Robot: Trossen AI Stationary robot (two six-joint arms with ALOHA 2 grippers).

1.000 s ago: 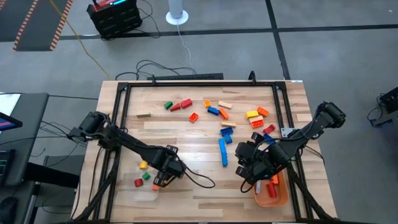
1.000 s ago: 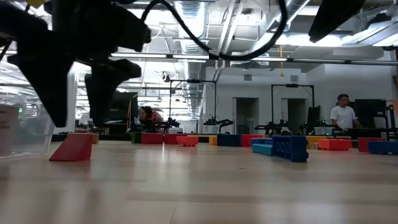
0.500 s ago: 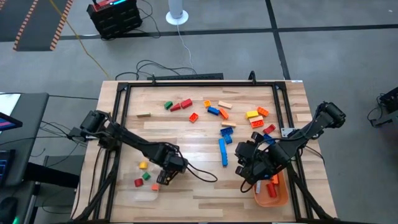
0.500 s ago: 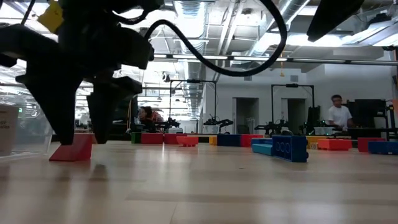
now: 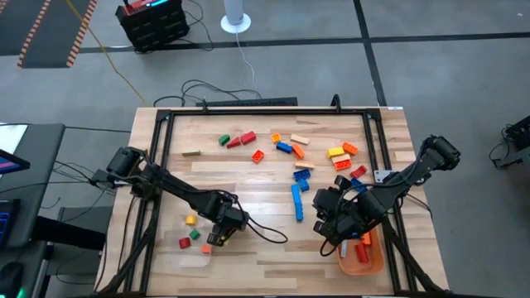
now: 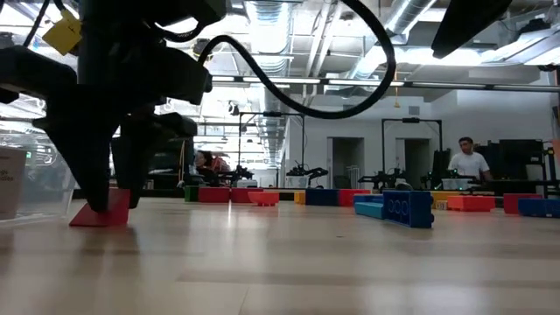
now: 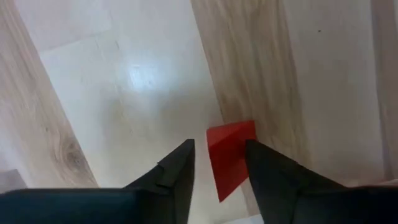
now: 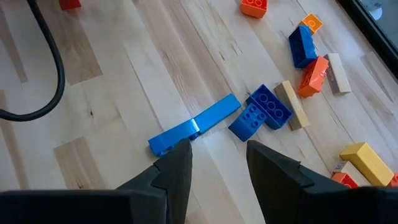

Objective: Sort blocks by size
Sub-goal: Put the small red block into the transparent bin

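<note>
A small red wedge-shaped block (image 7: pixel 231 155) lies flat on the table near the near-left corner; it also shows in the low view (image 6: pixel 83 217) and the high view (image 5: pixel 207 247). My left gripper (image 7: pixel 219 163) is open and points down, low over the table, with one finger on either side of this block (image 6: pixel 112 203). My right gripper (image 8: pixel 217 155) is open and empty above the table at the right (image 5: pixel 330 223), near a long blue bar (image 8: pixel 194 124). Many more blocks (image 5: pixel 290 147) lie scattered across the far half.
A clear tray (image 5: pixel 192 252) at the near left has yellow (image 5: pixel 190 220), green (image 5: pixel 195 234) and red (image 5: pixel 184 242) blocks in it. An orange tray (image 5: pixel 362 252) holding blocks sits at the near right. A black cable (image 5: pixel 265 240) trails across the table. People stand in the room behind (image 6: pixel 468 162).
My left gripper has gone down over the red wedge block, from above it to standing with a finger on each side close to the table. The block has stayed where it was. A person in the room behind has walked left.
</note>
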